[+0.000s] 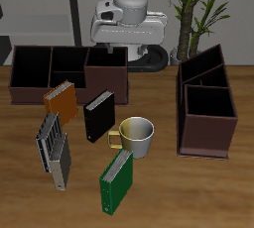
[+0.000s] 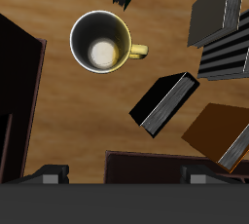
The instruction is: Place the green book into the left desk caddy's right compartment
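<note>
Near the counter's (image 1: 159,187) front edge, beside the mug (image 1: 138,137), stands the green book (image 1: 117,182); end effector (image 1: 123,49) far back, grip state unclear — should descend w/ fingers across its spine.

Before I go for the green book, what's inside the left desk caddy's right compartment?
Nothing shows inside the right compartment of the left desk caddy: only dark walls and a dark interior. Its near wall hides the floor's front part, so that bit is unconfirmed.
</note>
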Robot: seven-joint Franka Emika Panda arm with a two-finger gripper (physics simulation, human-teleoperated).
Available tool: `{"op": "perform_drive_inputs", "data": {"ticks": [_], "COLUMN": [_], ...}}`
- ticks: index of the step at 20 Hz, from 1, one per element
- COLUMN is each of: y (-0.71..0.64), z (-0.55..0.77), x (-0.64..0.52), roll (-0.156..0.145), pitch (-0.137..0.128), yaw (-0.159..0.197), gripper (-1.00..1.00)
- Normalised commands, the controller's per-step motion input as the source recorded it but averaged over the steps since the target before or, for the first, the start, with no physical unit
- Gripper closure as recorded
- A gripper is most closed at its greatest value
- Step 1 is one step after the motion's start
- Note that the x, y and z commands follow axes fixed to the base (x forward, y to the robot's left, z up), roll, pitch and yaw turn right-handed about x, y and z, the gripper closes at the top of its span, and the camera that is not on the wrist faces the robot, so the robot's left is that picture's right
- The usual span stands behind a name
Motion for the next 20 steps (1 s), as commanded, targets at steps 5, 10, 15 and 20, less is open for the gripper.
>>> {"op": "perform_drive_inputs", "data": {"ticks": [5, 10, 15, 20], "y": [0.02, 0.06, 0.10, 0.32], "z": [0.05, 0.11, 0.08, 0.03], "x": [0.17, 0.20, 0.33, 0.38], "roll": [0.016, -0.022, 0.028, 0.035], "pitch": [0.031, -0.010, 0.030, 0.029], "yaw": [0.018, 0.018, 0.021, 0.023], "gripper": [-1.00, -1.00, -1.00, -1.00]}}
